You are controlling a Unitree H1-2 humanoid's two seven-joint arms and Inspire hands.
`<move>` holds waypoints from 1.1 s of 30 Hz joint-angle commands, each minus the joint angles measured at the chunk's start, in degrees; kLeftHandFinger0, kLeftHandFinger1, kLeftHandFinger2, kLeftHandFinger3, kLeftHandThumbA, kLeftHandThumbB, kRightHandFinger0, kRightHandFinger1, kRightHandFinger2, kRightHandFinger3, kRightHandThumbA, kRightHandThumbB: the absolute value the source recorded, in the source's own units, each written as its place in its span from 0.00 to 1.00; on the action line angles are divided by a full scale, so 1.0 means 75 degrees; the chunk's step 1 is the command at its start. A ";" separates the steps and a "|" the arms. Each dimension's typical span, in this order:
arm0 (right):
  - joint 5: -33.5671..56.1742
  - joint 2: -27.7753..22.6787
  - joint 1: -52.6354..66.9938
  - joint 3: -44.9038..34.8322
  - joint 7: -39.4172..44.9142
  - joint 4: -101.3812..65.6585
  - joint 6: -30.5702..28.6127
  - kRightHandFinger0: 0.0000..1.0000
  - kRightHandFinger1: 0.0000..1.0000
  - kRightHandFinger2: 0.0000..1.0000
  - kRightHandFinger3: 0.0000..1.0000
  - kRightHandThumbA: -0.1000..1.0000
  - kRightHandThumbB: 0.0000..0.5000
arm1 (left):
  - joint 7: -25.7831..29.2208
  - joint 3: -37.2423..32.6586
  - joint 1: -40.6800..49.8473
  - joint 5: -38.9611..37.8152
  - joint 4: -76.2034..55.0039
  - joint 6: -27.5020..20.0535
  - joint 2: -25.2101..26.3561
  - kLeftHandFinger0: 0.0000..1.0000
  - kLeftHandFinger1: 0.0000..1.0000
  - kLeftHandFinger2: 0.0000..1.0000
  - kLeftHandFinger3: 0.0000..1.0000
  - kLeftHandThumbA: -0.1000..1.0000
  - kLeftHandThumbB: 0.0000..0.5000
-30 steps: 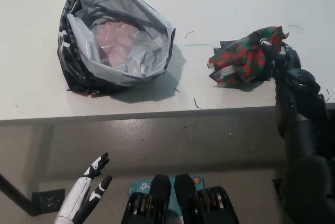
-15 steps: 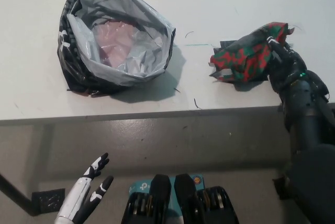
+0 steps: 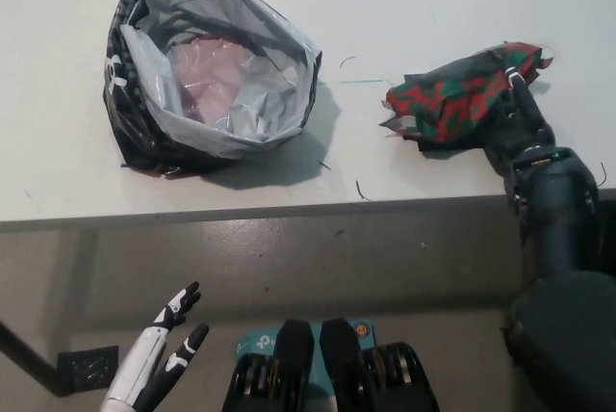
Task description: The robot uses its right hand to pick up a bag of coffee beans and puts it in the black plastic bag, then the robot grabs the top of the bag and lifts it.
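Observation:
The coffee bean bag (image 3: 450,96), red and green patterned, is at the right of the white table (image 3: 385,8), tilted and slightly raised at its right end. My black right hand (image 3: 518,123) is shut on the bag's right end, its fingers wrapped around it. The black plastic bag (image 3: 207,70) sits open at the table's left, its grey lining and something pinkish showing inside. My white left hand (image 3: 166,340) rests low at the lower left, off the table, fingers apart and holding nothing.
The table's front edge (image 3: 289,212) runs across the middle of the view, with grey floor below it. A bare stretch of table lies between the two bags. Small dark scraps (image 3: 361,191) lie near the front edge.
My right hand has kept its hold on the coffee bag's right end and turned, and the bag has shifted and lifted slightly. The left hand and the black bag have not moved.

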 commanded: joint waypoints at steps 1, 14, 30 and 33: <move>0.3137 0.0959 -0.1352 -0.0253 0.0411 -0.1582 0.1239 0.00 0.28 0.77 1.00 0.00 0.06 | 0.0174 0.0086 0.0005 -0.0037 0.0051 -0.0452 0.0021 1.00 1.00 1.00 1.00 0.97 0.26; 0.4005 0.1181 -0.1620 0.0037 0.0137 -0.1930 0.1161 0.00 0.25 0.70 0.94 0.00 0.04 | 0.0189 0.0071 0.0225 -0.0052 0.0080 -0.0457 -0.0033 1.00 1.00 1.00 1.00 0.96 0.27; 0.5257 0.1115 -0.2014 0.0640 0.0319 -0.2185 0.1234 0.00 0.17 0.71 1.00 0.00 0.07 | 0.0159 0.0076 0.0354 -0.0125 0.0179 -0.0615 -0.0064 1.00 1.00 1.00 1.00 0.96 0.25; 0.5420 0.1107 -0.2120 0.0694 0.0177 -0.2268 0.1160 0.00 0.22 0.75 1.00 0.00 0.12 | 0.0144 0.0080 0.0354 -0.0133 0.0180 -0.0612 -0.0057 1.00 1.00 1.00 1.00 0.96 0.25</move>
